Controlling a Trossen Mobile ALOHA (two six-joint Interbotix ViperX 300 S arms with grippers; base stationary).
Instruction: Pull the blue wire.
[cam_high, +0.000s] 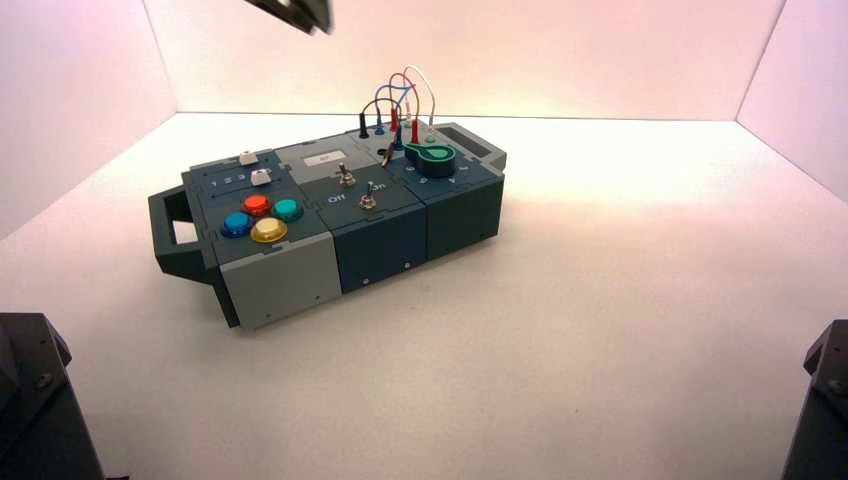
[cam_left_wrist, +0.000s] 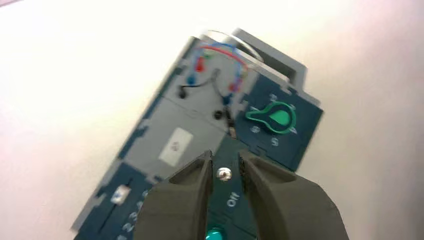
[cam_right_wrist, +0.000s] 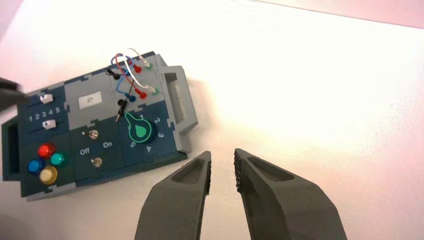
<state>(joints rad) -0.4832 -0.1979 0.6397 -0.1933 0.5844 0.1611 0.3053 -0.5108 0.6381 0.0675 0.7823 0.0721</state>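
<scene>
The blue wire (cam_high: 386, 92) arches over the jack panel at the box's back right end, among a red, a white and a black wire. It shows in the left wrist view as the blue wire (cam_left_wrist: 223, 46) and in the right wrist view as the blue wire (cam_right_wrist: 120, 88), plugged in at both ends. My left gripper (cam_left_wrist: 226, 162) hangs open high above the box's switch panel, short of the wires, and holds nothing. In the high view only a tip of the left gripper (cam_high: 296, 12) shows. My right gripper (cam_right_wrist: 222, 162) is open and empty over the table, off the box's knob end.
The box (cam_high: 290, 275) lies turned on the white table. It carries a green knob (cam_high: 432, 155), two toggle switches (cam_high: 345, 178), several coloured buttons (cam_high: 262, 218) and two white sliders (cam_high: 260, 177). White walls close in the back and sides. Arm bases (cam_high: 30, 400) fill the front corners.
</scene>
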